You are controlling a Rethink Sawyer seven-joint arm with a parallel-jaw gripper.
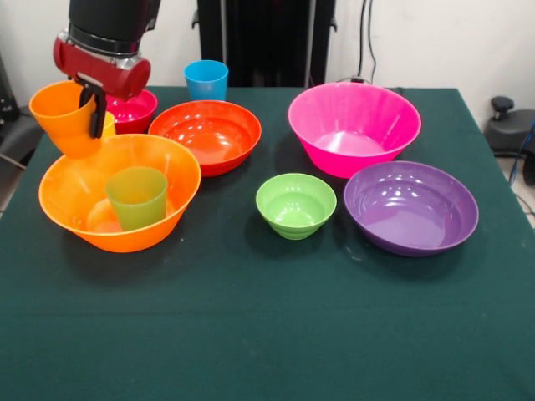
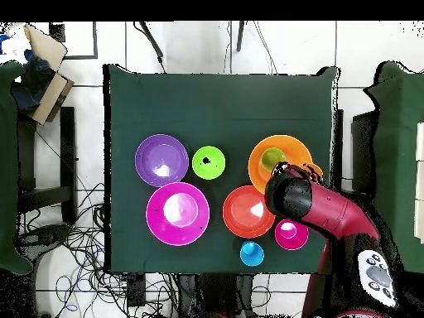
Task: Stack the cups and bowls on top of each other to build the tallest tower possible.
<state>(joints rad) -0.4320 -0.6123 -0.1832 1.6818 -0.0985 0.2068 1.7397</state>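
My gripper is shut on the rim of an orange cup and holds it tilted above the back left rim of the large orange bowl. A green cup stands upright inside that bowl; both also show in the overhead view, the bowl and the cup. A sliver of a yellow cup shows just behind the gripper, mostly hidden. In the overhead view the arm covers the gripper.
A crimson small bowl, a red-orange bowl and a blue cup stand behind the orange bowl. A pink bowl, a light green bowl and a purple bowl stand separately on the right.
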